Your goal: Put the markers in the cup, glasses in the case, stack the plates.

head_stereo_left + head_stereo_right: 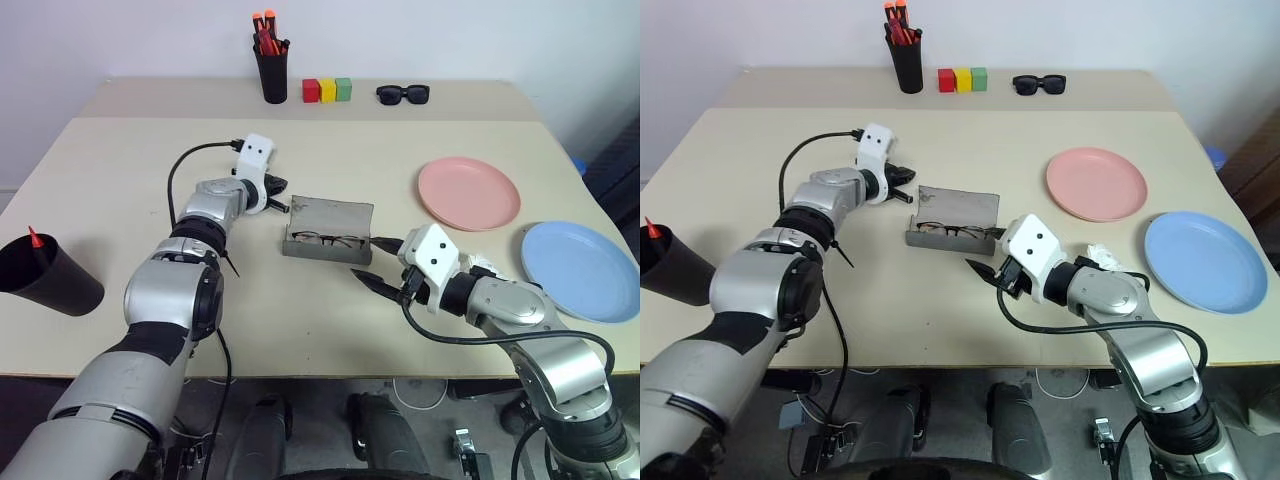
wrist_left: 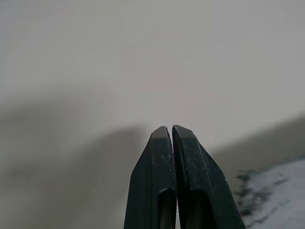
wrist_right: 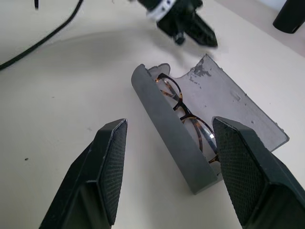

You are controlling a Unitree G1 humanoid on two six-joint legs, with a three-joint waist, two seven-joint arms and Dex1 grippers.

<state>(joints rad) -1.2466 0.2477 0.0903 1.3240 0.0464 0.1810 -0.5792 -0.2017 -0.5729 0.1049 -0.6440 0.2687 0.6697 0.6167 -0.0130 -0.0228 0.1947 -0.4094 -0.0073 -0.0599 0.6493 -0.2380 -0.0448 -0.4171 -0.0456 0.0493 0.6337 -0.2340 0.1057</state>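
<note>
One grey case [image 1: 328, 230] is seen lying open near the middle of the table [image 1: 120, 180], its lid laid back flat, and one pair of glasses [image 3: 183, 107] is seen resting inside its tray. Two plates are counted on the robot's right, lying side by side and apart, not stacked: one pink plate [image 1: 468, 192] farther back and one blue plate [image 1: 580, 270] nearer the table's front edge. One black cup [image 1: 45, 275] is found at the left edge, standing upright, with one red marker tip [image 1: 33, 238] showing at its rim (a second marker cannot be made out).

The left gripper [image 1: 278, 195] is held just beside the case's left end, its fingers [image 2: 190, 157] pressed together on nothing. The right gripper [image 1: 375, 268] is held just in front of the case's right end, its two fingers [image 3: 112, 167] spread wide with nothing between them.

Along the back of the table, one black pen holder [image 1: 272, 70] with bunched red markers, three small blocks [image 1: 327, 90] (red, yellow, green) and one pair of black sunglasses [image 1: 403, 95] are seen.
</note>
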